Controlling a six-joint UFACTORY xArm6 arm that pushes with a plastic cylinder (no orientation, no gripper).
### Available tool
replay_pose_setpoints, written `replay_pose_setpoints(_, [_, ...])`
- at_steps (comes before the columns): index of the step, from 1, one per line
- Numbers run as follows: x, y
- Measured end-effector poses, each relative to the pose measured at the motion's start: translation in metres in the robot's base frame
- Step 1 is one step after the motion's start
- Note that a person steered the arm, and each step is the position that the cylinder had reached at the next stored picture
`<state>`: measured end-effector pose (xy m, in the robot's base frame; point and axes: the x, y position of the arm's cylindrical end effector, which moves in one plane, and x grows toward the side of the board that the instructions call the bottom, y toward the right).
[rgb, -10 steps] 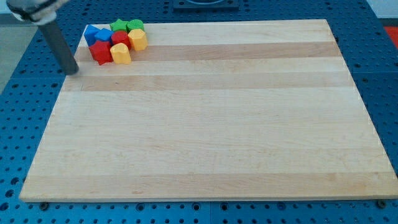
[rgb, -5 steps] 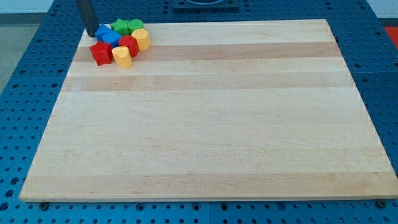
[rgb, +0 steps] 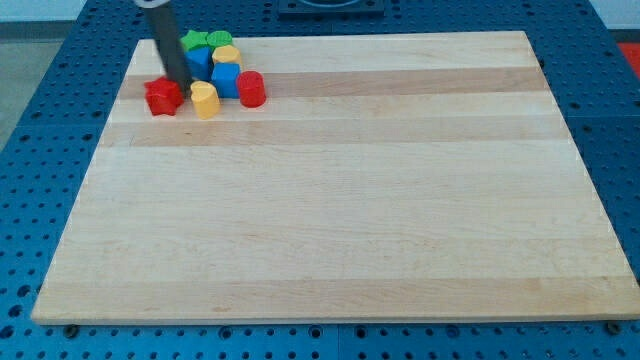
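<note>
Hand: none is fitted, so no spread or pinch is shown; my tip (rgb: 178, 84) is set between the red block (rgb: 161, 97) and yellow block (rgb: 204, 100), below the blue blocks (rgb: 224, 79), on the desk (rgb: 340, 200).

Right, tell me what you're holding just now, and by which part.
Nothing is held. My tip only rests on the board between the red block and the yellow block; whether it touches either cannot be told.

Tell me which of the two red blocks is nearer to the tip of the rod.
The red block at the cluster's left end, a star-like shape. My tip sits right beside it, between it and the yellow block. The other red block, a cylinder, stands at the right end.
</note>
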<state>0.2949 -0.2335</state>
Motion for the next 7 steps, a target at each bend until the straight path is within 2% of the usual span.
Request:
replay_pose_setpoints(1, [-0.032, -0.028])
replay_pose_setpoints(2, [-0.088, -0.028])
replay_pose_setpoints(3, [-0.103, -0.012])
replay_pose_setpoints(7, [-0.084, 0.142])
